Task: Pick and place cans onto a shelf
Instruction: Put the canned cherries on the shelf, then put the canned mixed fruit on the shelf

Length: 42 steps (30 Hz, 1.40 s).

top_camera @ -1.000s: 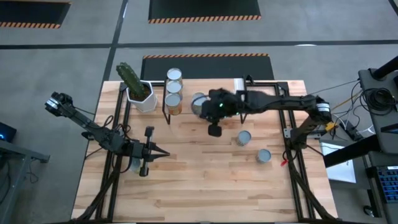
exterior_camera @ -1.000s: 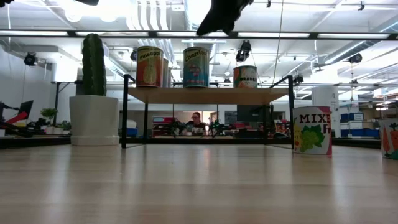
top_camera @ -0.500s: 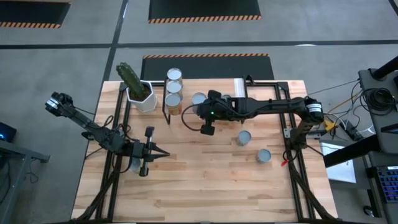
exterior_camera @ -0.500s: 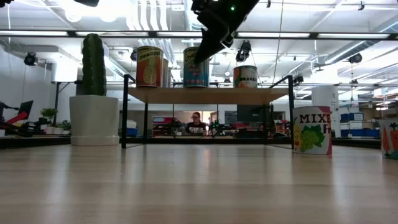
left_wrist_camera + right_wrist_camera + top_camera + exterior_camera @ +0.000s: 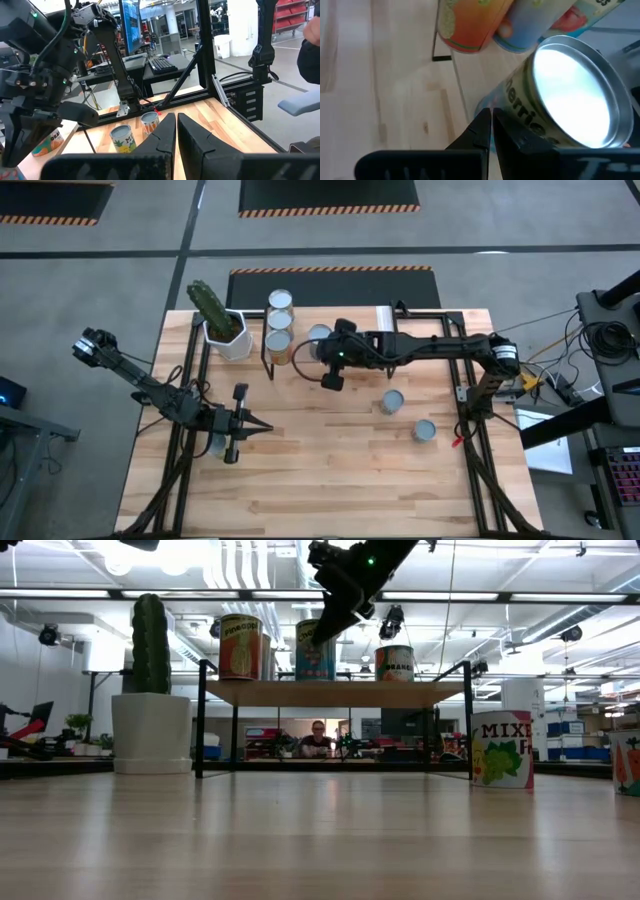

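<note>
Several cans stand on the shelf (image 5: 335,692): a pineapple can (image 5: 240,645), a cherries can (image 5: 312,658) and an orange can (image 5: 395,662). From above three cans show along the shelf's left end (image 5: 279,322), and the cherries can nearer its middle. Two more cans stand on the table (image 5: 392,401) (image 5: 424,430). My right gripper (image 5: 322,632) is shut and reaches over the shelf, right beside the cherries can (image 5: 570,95). My left gripper (image 5: 262,427) is shut and empty, well above the table's left part. My right gripper's shut fingertips (image 5: 485,120) stand close against the cherries can's side label (image 5: 520,107), near its top rim, slanting down from the right. I cannot tell whether they touch it. The can stands upright on the shelf board.
A white pot with a green cactus (image 5: 222,325) stands at the far left, beside the shelf. A mixed-fruit can (image 5: 502,748) and another can (image 5: 628,762) stand on the table at the right. A person sits in the room behind (image 5: 318,732).
My right gripper has come down and closer to the cherries can. The cans on the shelf stand where they stood.
</note>
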{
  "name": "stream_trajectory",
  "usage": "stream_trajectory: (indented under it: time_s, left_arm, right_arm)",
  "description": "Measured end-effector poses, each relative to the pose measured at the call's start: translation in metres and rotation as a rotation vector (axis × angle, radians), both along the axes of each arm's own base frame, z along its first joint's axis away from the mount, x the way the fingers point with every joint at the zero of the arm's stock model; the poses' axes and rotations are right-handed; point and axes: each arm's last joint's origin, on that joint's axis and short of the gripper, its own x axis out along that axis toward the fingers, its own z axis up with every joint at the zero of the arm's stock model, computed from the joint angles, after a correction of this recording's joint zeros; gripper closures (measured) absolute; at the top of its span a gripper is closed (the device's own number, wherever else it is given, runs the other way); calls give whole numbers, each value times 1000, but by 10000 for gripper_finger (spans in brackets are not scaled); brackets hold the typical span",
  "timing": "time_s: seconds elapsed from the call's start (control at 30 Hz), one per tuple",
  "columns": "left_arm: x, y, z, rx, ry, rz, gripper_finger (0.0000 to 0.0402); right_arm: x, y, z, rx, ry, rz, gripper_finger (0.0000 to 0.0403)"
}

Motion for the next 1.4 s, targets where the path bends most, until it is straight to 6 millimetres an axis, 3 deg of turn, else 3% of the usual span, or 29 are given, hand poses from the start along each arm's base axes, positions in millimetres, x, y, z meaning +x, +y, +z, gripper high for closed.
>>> stream_trajectory:
  time_s: [0.17,0.4,0.53,0.73,0.9,1.17,1.4]
  left_arm:
    - [0,0,0,0,0,0,402]
    - [0,0,1,-19,-5,-1,402]
    - [0,0,1,-27,-7,-1,402]
    - [2,-1,-1,-36,5,-3,402]
    - [3,-2,-1,-34,5,-3,402]
    - [3,-2,-1,-34,2,-3,402]
    - [3,-2,-1,-25,-1,-3,402]
  right_arm:
    - [-6,19,16,30,-30,35,394]
    - [-44,68,40,247,24,155,394]
    - [-62,98,38,303,22,193,394]
    - [-94,126,11,351,83,153,394]
    - [-126,129,-13,382,106,55,394]
    - [-182,110,-44,368,91,-64,394]
    - [-206,101,-60,339,57,-86,391]
